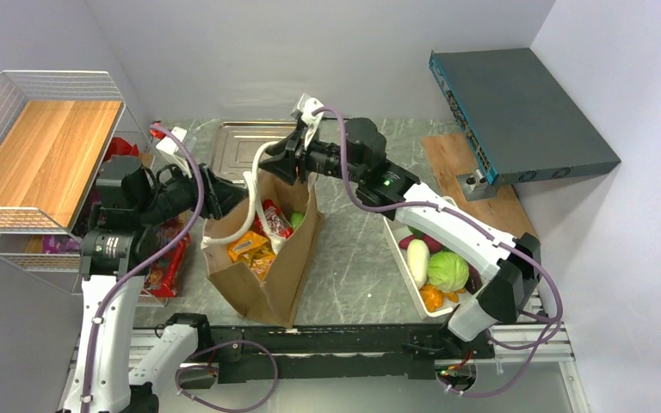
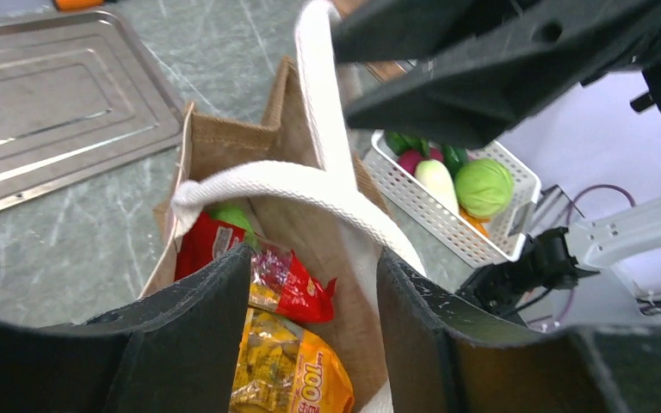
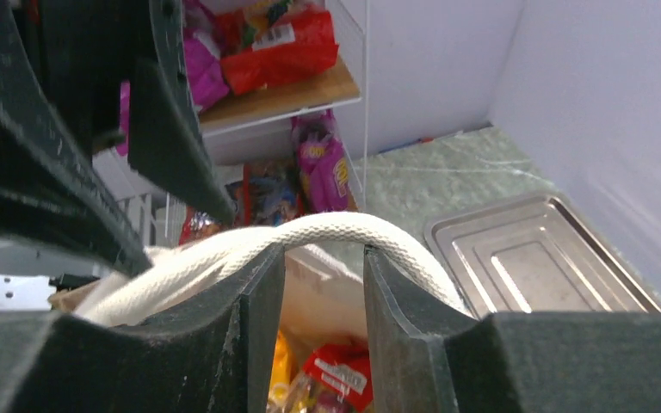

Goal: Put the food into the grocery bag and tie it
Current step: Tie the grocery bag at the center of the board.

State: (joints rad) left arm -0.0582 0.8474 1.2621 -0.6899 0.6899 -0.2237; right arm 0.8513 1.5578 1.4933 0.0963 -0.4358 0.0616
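Observation:
The brown grocery bag (image 1: 262,284) stands open mid-table. Inside lie a red snack packet (image 1: 274,217), an orange one (image 1: 250,247) and a light green vegetable (image 1: 297,219). My left gripper (image 1: 226,200) hovers at the bag's left rim. It is open, and its jaws frame the packets (image 2: 301,292) while a white handle (image 2: 310,185) crosses just beyond its fingertips. My right gripper (image 1: 281,163) is over the bag's far rim. It is open, and a white handle (image 3: 344,228) lies across its two fingertips, not pinched between them. The left gripper (image 2: 314,254) and right gripper (image 3: 323,251) nearly touch.
A white basket (image 1: 403,258) at the right holds a green cabbage (image 1: 447,269) and other vegetables. A metal tray (image 1: 241,146) lies behind the bag. A wire shelf (image 1: 43,146) with snack packets stands at the left. A blue-grey box (image 1: 516,112) sits at the back right.

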